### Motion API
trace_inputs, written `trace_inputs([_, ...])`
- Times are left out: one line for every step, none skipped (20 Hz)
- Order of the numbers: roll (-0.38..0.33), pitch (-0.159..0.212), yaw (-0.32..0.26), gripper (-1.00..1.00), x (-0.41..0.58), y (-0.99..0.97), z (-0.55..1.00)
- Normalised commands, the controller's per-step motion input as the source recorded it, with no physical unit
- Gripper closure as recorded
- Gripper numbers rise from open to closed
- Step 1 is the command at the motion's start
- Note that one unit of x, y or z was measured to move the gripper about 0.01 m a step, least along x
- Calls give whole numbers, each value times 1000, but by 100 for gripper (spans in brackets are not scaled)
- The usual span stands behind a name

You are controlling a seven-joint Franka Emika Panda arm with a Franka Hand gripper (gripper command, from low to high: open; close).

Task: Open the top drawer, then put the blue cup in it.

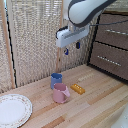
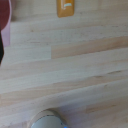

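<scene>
Bright, even light; soft blur

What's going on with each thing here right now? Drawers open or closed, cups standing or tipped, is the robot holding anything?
top drawer: closed.
lower drawer: closed.
blue cup: upright on the table, just behind the pink cup.
pink cup: upright on the table.
orange block: lying flat beside the pink cup.
plate: flat on the table, nothing on it.
gripper: high above the cups, jaws open, holding nothing.

My arm is glossy white with a dark grey joint band; my white gripper (image 1: pixel 72 48) body carries two short blue-tipped fingers (image 1: pixel 66 51), and a thin dark cable trails behind
</scene>
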Motion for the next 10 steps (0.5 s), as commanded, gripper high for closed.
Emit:
trace_inputs([-375, -57, 104, -100, -100, -234, -69])
trace_inputs([-375, -45, 70, -100, 0, -229, -74])
trace_inputs([-375, -43, 55, -100, 0, -226, -69])
trace_inputs([-375, -54, 49, -100, 9, -220, -54])
trace_inputs([-375, -72, 44, -100, 91, -206, -9])
trace_inputs([-375, -86, 44, -100, 137, -191, 0])
trace_inputs([-375, -87, 32, -100, 217, -180, 0])
trace_inputs([-375, -92, 19, -100, 234, -214, 0])
trace_inputs([-375, -89, 0, -100, 214, -269, 6])
trace_inputs([-375, -60, 0, -100, 217, -306, 9])
